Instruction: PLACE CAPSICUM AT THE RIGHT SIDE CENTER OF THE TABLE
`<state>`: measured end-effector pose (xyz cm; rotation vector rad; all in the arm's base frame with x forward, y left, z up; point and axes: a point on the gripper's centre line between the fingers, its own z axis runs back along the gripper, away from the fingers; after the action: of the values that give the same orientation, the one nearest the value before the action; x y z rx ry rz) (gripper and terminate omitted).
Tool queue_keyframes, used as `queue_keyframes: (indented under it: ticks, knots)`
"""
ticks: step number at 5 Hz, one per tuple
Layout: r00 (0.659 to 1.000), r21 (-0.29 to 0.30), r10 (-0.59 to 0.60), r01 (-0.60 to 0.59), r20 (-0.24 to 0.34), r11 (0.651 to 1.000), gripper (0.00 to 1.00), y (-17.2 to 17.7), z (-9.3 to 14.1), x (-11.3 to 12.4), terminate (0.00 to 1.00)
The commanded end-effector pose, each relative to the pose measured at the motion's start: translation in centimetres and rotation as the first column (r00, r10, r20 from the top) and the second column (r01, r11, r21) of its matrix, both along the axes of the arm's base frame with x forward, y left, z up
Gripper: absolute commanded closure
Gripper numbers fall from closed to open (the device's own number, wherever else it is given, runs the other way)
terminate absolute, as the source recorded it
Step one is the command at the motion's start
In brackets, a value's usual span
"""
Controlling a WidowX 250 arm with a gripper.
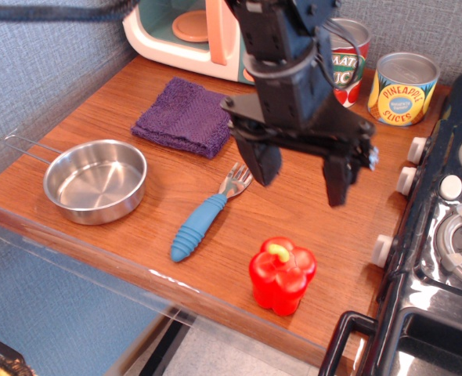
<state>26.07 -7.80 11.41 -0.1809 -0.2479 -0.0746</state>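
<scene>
The capsicum, glossy red with a short yellow stem, stands on the brown wood-grain table near the front edge, right of centre. My gripper hangs open and empty above the table, its two black fingers spread wide, just behind and above the capsicum. It does not touch the capsicum.
A blue-handled fork lies left of the capsicum. A steel bowl sits at the left, a purple cloth behind it. A toy oven, a tomato sauce can and a pineapple can stand at the back. A black toy stove borders the right.
</scene>
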Motion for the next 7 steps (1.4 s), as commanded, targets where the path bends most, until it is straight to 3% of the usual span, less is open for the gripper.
queue_keyframes:
  ticks: [1, 4, 5, 7]
  knots:
    - [0.998, 0.037, 0.011, -0.009, -0.068, 0.999, 0.00, 1.3, -2.4, -2.9, 0.00]
    - [0.993, 0.079, -0.025, 0.034, -0.114, 0.996, 0.00, 0.7, -4.7, -3.4, 0.00]
    - [0.993, 0.080, -0.022, 0.031, -0.115, 0.996, 1.00, 0.6, -5.0, -3.2, 0.00]
    - [0.993, 0.088, -0.016, 0.027, -0.120, 0.996, 1.00, 0.5, -5.2, -2.9, 0.00]
